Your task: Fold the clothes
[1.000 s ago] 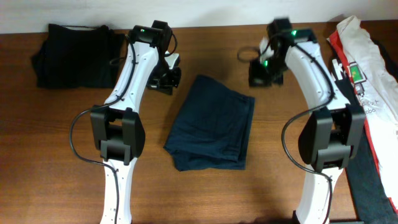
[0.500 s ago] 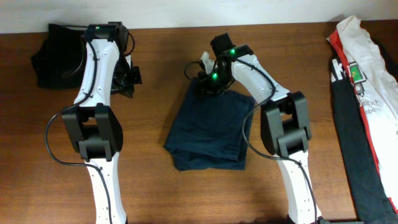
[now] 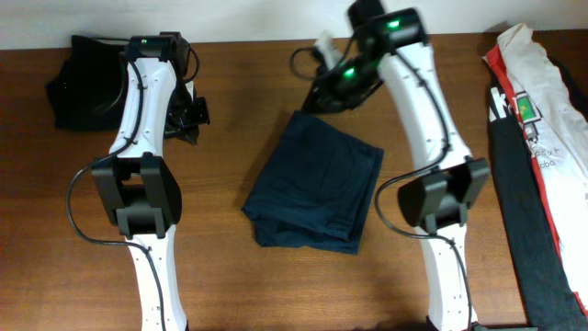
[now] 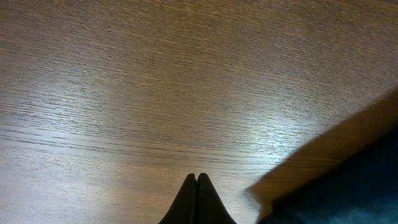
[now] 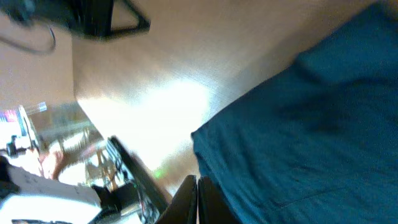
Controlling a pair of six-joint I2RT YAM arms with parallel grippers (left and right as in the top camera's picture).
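Note:
A folded dark blue garment (image 3: 317, 184) lies in the middle of the wooden table and fills the right of the right wrist view (image 5: 311, 118). My right gripper (image 3: 323, 97) is shut and empty, well above the garment's far edge. My left gripper (image 3: 190, 119) is shut and empty over bare wood to the left of the garment; its fingertips (image 4: 197, 180) point at the table. A dark cloth edge (image 4: 348, 180) shows at the lower right of the left wrist view.
A folded black garment (image 3: 92, 78) lies at the back left corner. A pile of white, red and black clothes (image 3: 542, 138) runs along the right edge. The table's back edge meets a white wall.
The right arm rose and swung back from the garment's far edge toward the table's back. The garment's top right corner shifted a little. The left arm held still over the last half second.

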